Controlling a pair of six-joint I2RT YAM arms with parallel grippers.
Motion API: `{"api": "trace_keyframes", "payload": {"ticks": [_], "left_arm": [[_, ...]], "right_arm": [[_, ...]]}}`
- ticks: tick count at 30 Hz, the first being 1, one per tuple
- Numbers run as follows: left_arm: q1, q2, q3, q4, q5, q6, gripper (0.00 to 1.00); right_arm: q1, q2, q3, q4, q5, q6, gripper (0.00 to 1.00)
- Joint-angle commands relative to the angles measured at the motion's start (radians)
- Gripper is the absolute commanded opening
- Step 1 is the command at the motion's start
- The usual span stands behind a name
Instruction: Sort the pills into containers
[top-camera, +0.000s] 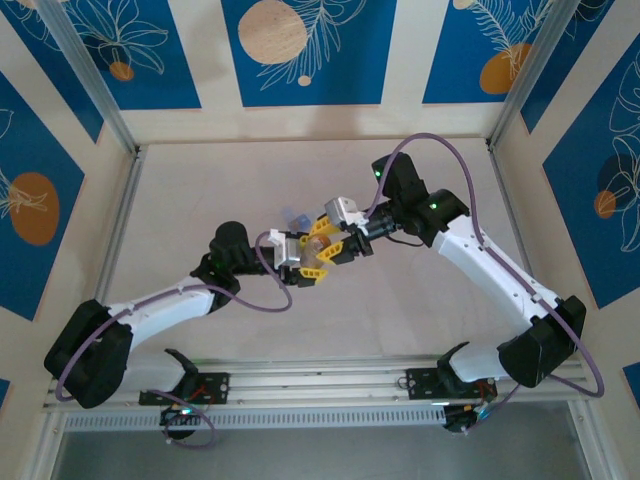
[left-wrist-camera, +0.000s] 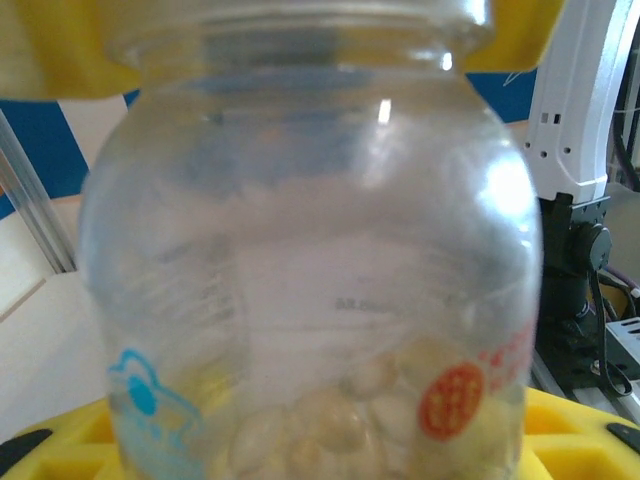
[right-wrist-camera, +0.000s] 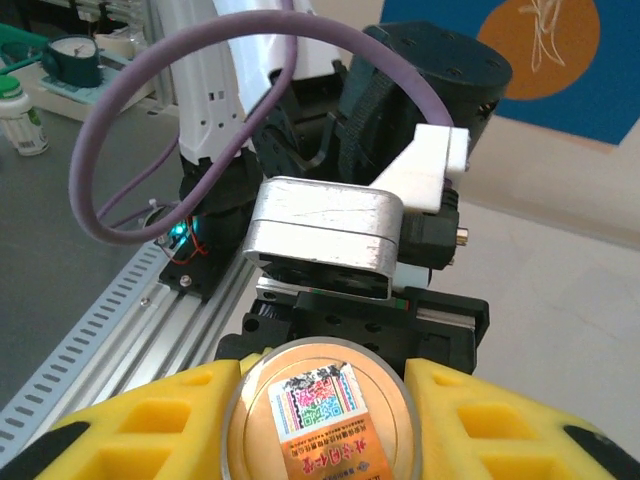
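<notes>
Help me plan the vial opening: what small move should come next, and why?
Probably a twist of the right gripper to unscrew the cap. Its yellow fingers sit against both sides of the cap, the left gripper grips the vial, and the pills are inside it.

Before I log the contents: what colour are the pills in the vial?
Pale cream-beige. The pills show best through the clear vial in the left wrist view.
</notes>
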Motion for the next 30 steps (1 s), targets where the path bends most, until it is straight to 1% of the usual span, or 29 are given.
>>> {"api": "trace_keyframes", "payload": {"ticks": [1,2,3,6,9,11,14,19,20,21,22,25,27,30], "left_arm": [[0.005,-0.033,0.031,0.001,-0.063,0.056,0.00],[0.006,-0.043,0.031,-0.012,-0.085,0.067,0.00],[0.005,-0.051,0.030,-0.022,-0.107,0.078,0.00],[0.006,-0.069,0.022,-0.022,-0.185,0.091,0.00],[0.005,-0.081,0.002,0.020,-0.270,0.092,0.00],[0.005,-0.086,-0.007,0.040,-0.305,0.090,0.00],[0.004,-0.080,-0.009,0.052,-0.323,0.089,0.00],[0.001,-0.068,-0.016,0.071,-0.354,0.073,0.00],[0.001,-0.066,-0.016,0.067,-0.367,0.072,0.00],[0.002,-0.066,-0.016,0.062,-0.375,0.072,0.00],[0.002,-0.065,-0.017,0.057,-0.380,0.072,0.00],[0.002,-0.063,-0.016,0.050,-0.368,0.072,0.00],[0.001,-0.061,-0.019,0.058,-0.333,0.068,0.00],[0.001,-0.055,-0.020,0.068,-0.264,0.064,0.00]], "right_arm": [[-0.005,-0.008,-0.031,0.013,0.135,0.170,0.25],[-0.011,-0.017,-0.055,0.032,0.173,0.209,0.22],[-0.014,-0.027,-0.081,0.051,0.203,0.250,0.21],[-0.014,-0.057,-0.154,0.126,0.305,0.391,0.19],[-0.006,-0.078,-0.203,0.166,0.401,0.518,0.18],[0.005,-0.087,-0.232,0.201,0.461,0.600,0.18],[0.031,-0.099,-0.271,0.265,0.502,0.702,0.16],[0.058,-0.123,-0.264,0.280,0.514,0.727,0.20],[0.056,-0.133,-0.254,0.273,0.525,0.731,0.23],[0.053,-0.144,-0.243,0.264,0.530,0.731,0.30],[0.050,-0.155,-0.236,0.257,0.522,0.720,0.34],[0.027,-0.202,-0.252,0.263,0.418,0.606,0.41],[0.011,-0.231,-0.264,0.274,0.332,0.511,0.51],[-0.009,-0.242,-0.263,0.300,0.272,0.425,0.62]]}}
